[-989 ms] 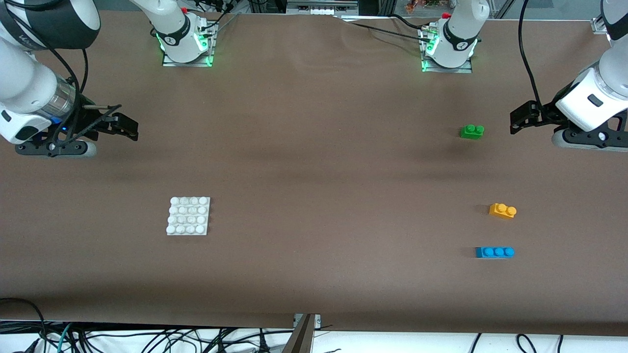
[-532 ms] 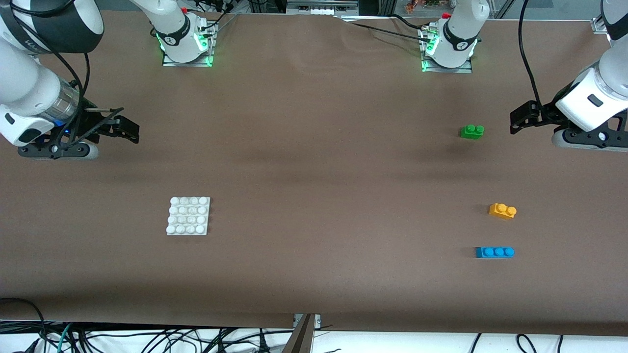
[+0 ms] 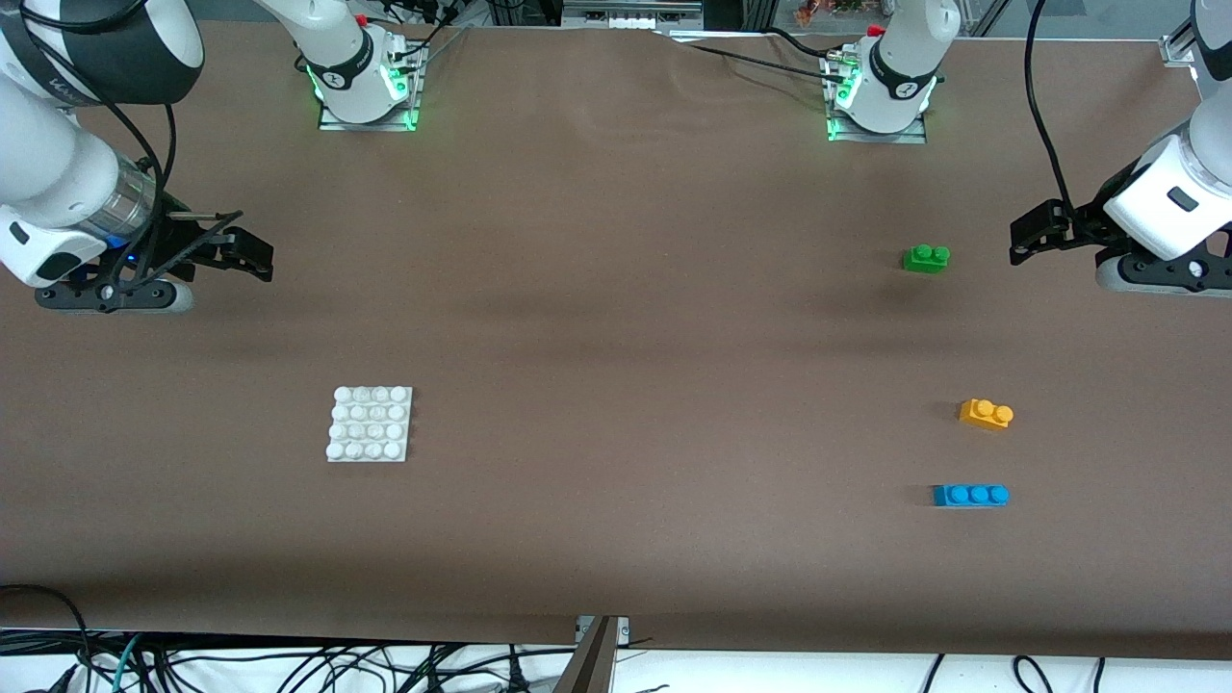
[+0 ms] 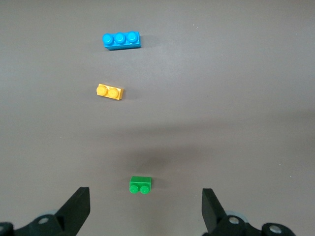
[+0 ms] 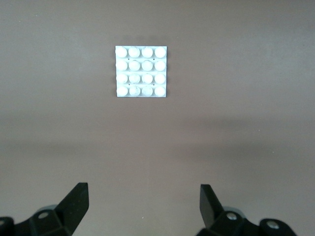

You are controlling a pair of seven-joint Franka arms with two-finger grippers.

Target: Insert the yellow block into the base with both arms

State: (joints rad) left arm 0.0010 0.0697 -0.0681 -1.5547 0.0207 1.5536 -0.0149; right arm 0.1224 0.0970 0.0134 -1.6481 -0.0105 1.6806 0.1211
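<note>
Clearly my left claw (image 3: 1028, 241), spread wide and empty, is nearer the yellow block (image 3: 986, 413), at its seven o'clock, long axis running roughly three-to-nine.

left claw (image 3: 1028, 234) raised, fingers spread | right claw (image 3: 252, 253) raised, fingers spread

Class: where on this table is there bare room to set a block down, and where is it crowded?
Bare cloth spans between the base and the three bricks. It is tighter at the left arm's end: green brick, yellow block and blue brick lie there. Left gripper and right gripper hang open.
</note>
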